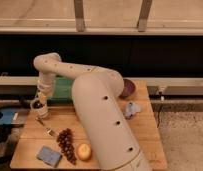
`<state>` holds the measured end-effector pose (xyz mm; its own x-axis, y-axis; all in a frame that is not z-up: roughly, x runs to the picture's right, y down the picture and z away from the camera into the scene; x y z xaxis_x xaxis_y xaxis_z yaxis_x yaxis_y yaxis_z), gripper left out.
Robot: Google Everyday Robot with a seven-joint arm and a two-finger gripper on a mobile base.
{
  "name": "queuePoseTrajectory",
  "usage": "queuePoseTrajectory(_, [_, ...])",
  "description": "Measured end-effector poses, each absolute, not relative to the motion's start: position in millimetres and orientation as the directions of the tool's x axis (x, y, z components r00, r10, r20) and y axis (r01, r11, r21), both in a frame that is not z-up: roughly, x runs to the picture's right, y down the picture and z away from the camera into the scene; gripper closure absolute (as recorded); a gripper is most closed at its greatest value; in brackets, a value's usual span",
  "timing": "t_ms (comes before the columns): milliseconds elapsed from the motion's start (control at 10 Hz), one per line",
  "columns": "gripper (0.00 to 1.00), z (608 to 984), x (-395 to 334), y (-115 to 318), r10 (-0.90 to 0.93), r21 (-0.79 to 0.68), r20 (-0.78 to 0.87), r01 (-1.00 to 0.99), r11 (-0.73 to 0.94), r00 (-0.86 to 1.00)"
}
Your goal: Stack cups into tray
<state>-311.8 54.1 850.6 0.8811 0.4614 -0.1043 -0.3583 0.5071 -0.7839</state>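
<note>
Gripper [40, 98] at left edge of worktop [145, 132], directly above white cup [40, 109]; grip state I cannot tell. Green tray [61, 91] at back edge.

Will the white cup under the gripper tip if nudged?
Probably light: the white cup looks small, thin plastic, so it may skid on the wooden table. It stands upright, so a high nudge from the gripper above it could tip it.

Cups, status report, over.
Gripper above white cup, table left edge. Green tray just behind it. Blue cup not made out. Grapes nearer camera, clear of path.
</note>
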Motion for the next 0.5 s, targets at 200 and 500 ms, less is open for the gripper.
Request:
queuePoseTrajectory(200, [0.96,848.1,-315.9,57.0,0.462,-0.786,-0.097,-0.353,0.508,0.881])
queuePoseTrajectory(500, [1.0,845.5,-313.9,53.8,0.465,-0.78,-0.094,-0.356,0.516,0.88])
